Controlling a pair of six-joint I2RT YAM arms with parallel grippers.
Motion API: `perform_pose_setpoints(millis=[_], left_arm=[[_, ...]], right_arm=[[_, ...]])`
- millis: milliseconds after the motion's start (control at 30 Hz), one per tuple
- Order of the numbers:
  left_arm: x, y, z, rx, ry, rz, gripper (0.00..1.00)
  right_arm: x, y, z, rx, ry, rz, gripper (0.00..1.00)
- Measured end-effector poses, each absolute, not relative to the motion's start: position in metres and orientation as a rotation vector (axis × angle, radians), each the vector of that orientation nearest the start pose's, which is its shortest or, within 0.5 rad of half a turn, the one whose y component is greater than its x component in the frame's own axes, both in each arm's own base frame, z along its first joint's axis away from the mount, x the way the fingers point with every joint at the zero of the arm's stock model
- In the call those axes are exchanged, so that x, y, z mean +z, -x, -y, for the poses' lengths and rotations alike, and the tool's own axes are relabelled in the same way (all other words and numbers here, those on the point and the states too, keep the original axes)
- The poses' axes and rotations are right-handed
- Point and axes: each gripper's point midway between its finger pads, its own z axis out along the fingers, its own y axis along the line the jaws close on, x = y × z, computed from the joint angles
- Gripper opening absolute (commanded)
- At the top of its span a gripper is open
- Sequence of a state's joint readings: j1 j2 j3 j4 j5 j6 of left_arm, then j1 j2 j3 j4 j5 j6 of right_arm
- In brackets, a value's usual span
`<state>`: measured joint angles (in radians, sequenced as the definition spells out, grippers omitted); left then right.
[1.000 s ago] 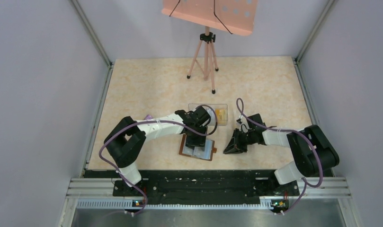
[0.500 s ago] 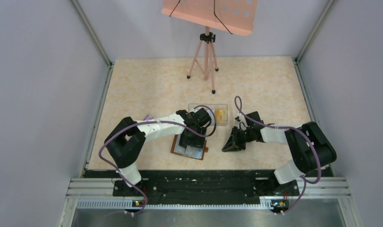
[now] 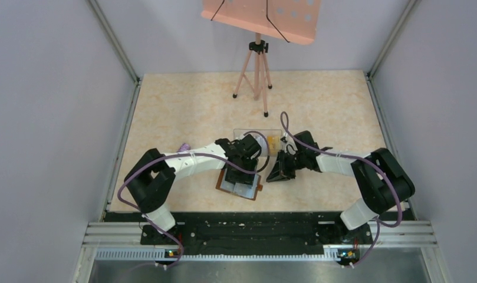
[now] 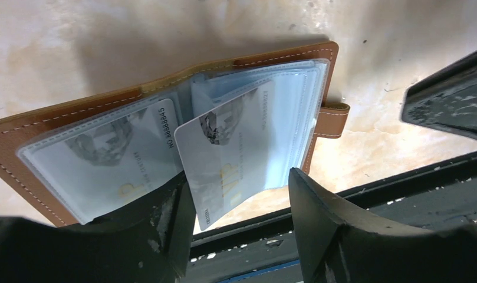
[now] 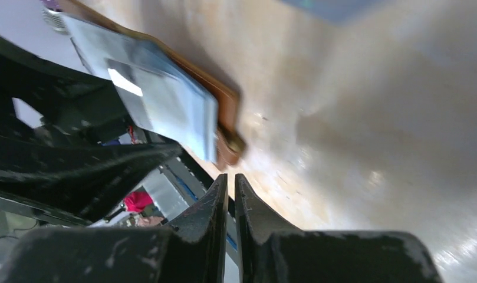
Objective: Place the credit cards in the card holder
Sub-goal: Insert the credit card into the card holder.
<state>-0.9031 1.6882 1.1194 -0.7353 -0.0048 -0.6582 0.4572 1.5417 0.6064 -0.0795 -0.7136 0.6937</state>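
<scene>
Left wrist view: my left gripper [image 4: 236, 180] stands spread astride a credit card [image 4: 230, 141], seemingly half-seated in the card holder [image 4: 76, 108]; next, push it home.

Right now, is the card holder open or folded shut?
Open. The left wrist view shows the card holder spread flat, clear pockets up, snap tab unfastened, one card poking past its near edge.

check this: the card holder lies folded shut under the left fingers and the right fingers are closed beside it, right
Not shut: the left wrist view shows the card holder lying open, a credit card poking from its pockets. It is under the left fingers, and the right fingers are closed beside it.
</scene>
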Motion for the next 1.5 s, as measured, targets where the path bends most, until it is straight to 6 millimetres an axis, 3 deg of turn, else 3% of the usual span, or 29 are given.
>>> perform_pose_setpoints(millis=[167, 400, 667, 900, 1133, 1367, 1500], left_arm=[[0.037, -0.174, 0.278, -0.378, -0.357, -2.932, 0.62], [0.033, -0.173, 0.284, -0.466, -0.338, -2.939, 0.64], [0.034, -0.171, 0.29, -0.521, -0.337, -2.941, 0.65], [0.038, -0.171, 0.289, -0.511, -0.343, -2.95, 0.7], [0.053, -0.184, 0.284, -0.418, -0.378, -2.915, 0.72], [0.052, -0.183, 0.273, -0.341, -0.391, -2.923, 0.68], [0.047, -0.181, 0.27, -0.336, -0.395, -2.928, 0.62]], right_arm=[[0.048, -0.199, -0.269, 1.354, 0.055, -2.753, 0.02], [0.039, -0.209, -0.29, 1.402, 0.101, -2.747, 0.01], [0.031, -0.188, -0.313, 1.476, 0.174, -2.78, 0.01], [0.024, -0.184, -0.309, 1.424, 0.157, -2.823, 0.0], [0.021, -0.184, -0.307, 1.393, 0.144, -2.859, 0.0], [0.021, -0.184, -0.307, 1.392, 0.15, -2.866, 0.01], [0.022, -0.184, -0.308, 1.398, 0.153, -2.863, 0.07]])
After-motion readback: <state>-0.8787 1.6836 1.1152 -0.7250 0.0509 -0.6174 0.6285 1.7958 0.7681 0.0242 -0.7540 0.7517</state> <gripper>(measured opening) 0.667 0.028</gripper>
